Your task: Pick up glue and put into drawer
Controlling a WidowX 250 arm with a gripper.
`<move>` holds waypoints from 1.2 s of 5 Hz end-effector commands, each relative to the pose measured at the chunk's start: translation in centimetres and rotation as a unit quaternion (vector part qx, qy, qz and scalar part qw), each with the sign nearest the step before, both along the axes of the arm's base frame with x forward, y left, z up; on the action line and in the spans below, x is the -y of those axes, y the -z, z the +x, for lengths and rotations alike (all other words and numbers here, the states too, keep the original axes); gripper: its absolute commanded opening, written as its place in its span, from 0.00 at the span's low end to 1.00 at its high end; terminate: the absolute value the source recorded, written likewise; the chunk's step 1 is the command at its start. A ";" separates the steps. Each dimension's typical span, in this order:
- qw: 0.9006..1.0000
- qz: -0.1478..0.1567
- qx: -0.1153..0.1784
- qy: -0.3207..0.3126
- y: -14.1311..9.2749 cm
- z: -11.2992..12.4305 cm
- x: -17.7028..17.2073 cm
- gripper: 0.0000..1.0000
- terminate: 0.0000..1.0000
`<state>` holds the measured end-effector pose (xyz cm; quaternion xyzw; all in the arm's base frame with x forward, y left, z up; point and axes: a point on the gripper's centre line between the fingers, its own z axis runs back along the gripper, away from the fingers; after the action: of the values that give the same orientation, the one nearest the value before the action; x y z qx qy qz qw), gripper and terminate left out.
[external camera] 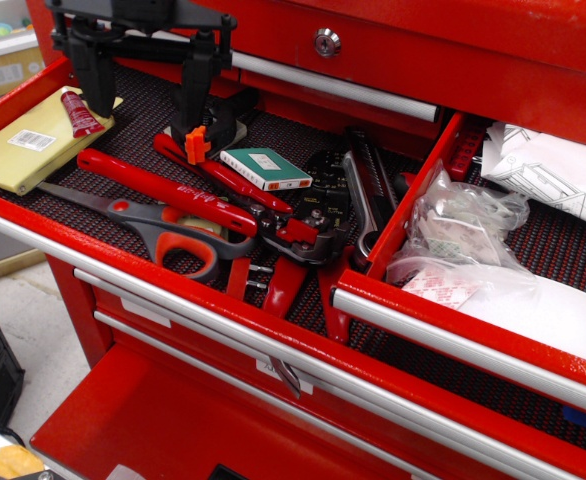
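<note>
**Open claw hanging over the tool drawer, glue beside its left finger**

Only one view, looking down at a red tool chest. The black gripper [145, 85] is hanging at the top left with its two fingers spread wide and nothing between them. Just to the left of the left-hand finger, the glue [78, 112], a small dark-red tube, is lying tilted on a yellow pad [28, 150]. Below the right-hand finger, a small orange clip [195, 145] is sitting among long red-handled pliers [188, 190]. Below the claw, scissors [163, 232] with grey and orange handles are lying flat. Far to the right of the claw, the drawer [453, 345] with a silver pull rail is standing open, holding clear and white plastic bags [473, 235].
</note>
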<state>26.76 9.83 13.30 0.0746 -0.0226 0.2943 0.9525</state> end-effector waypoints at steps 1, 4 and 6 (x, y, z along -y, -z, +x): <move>0.996 0.062 0.063 -0.011 0.2 4.1 -7.2 1.00 0.00; 0.992 0.060 0.108 0.001 4.9 4.7 -12.1 1.00 0.00; 0.995 0.035 0.090 0.020 6.8 4.2 -11.8 0.00 0.00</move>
<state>30.61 21.15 4.83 0.0762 -0.0956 0.2827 0.9514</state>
